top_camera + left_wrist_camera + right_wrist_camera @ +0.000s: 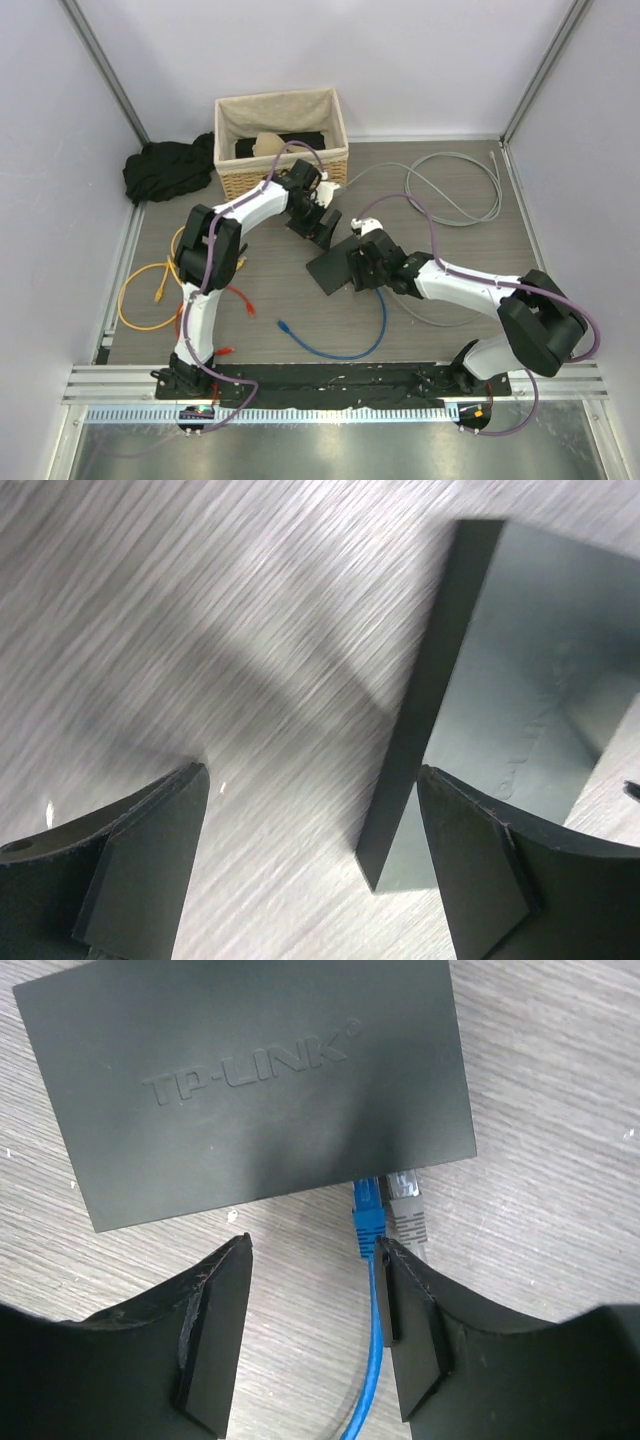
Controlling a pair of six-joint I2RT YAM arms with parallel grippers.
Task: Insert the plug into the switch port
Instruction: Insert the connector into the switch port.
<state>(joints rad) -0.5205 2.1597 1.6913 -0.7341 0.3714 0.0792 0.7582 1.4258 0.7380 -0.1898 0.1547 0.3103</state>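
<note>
Spread at the right gripper [310,1250]: only part open, pinching nothing, straddling the blue cable [365,1360] and leaving it close against the finger at 3 o'clock. Following that cable toward 12 o'clock: ending in the blue plug [367,1205], sitting in a port on the near edge of the switch [250,1080], just beside a grey plug [405,1205] at its 3 o'clock. Looking seated, so judging the insertion as done or nearly so; not showing how deep. Spread also at the left gripper [312,775]: hanging empty over the table [200,630], bracketing a corner of the switch at 4 o'clock, probably for bracing the box against a push from the plug side. Touching or merely near: not telling from here.
</note>
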